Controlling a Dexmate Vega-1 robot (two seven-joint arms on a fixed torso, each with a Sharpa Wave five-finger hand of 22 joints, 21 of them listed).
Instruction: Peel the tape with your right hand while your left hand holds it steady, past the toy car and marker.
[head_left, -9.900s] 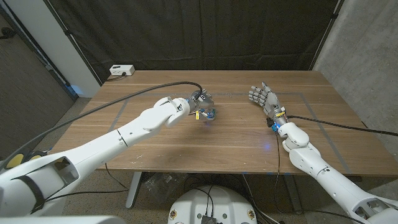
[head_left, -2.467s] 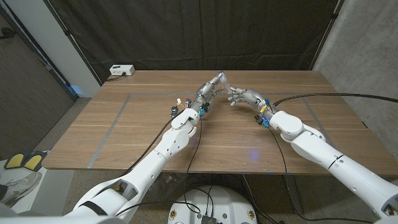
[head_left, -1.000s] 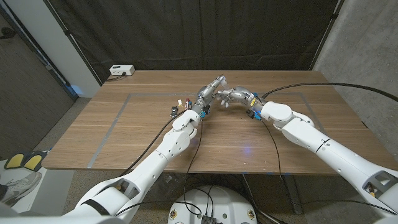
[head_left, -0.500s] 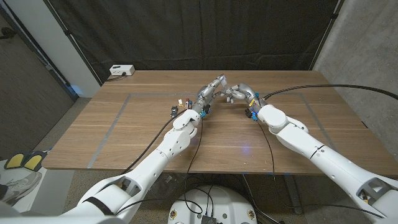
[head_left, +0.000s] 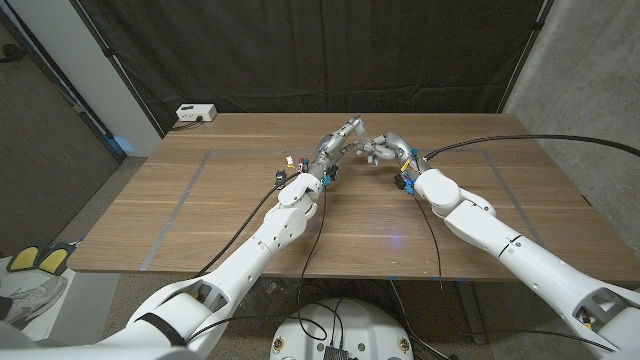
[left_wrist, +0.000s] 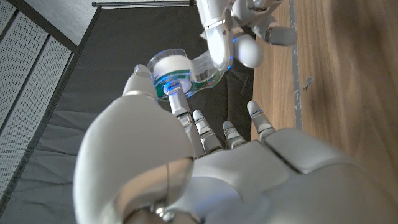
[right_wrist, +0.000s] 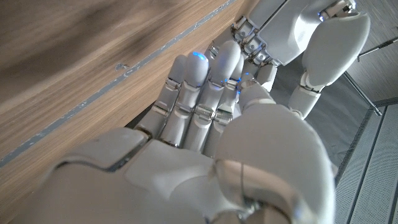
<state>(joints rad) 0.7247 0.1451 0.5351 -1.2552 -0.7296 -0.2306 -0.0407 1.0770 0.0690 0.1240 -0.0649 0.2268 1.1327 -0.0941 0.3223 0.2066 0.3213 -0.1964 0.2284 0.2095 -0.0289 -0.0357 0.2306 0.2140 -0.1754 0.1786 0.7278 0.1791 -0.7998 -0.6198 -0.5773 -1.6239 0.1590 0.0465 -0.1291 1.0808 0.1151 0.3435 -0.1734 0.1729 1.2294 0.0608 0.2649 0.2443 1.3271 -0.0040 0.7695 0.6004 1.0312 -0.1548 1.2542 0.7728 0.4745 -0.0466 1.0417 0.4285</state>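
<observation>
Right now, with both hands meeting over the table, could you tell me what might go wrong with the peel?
1. The left hand holds the tape roll up between its fingertips; a hard pull could probably twist it loose.
2. The right hand sits close against the left hand, so the fingers could collide or snag.
3. From the head view the roll shows at the left hand's fingertips, but I cannot tell if the right hand has the tape's end; it may pull on nothing.

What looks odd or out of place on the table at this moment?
Nothing looks spilled or damaged. The left hand holds the tape roll up off the wooden table, and the right hand meets it there. No toy car or marker is discernible.
</observation>
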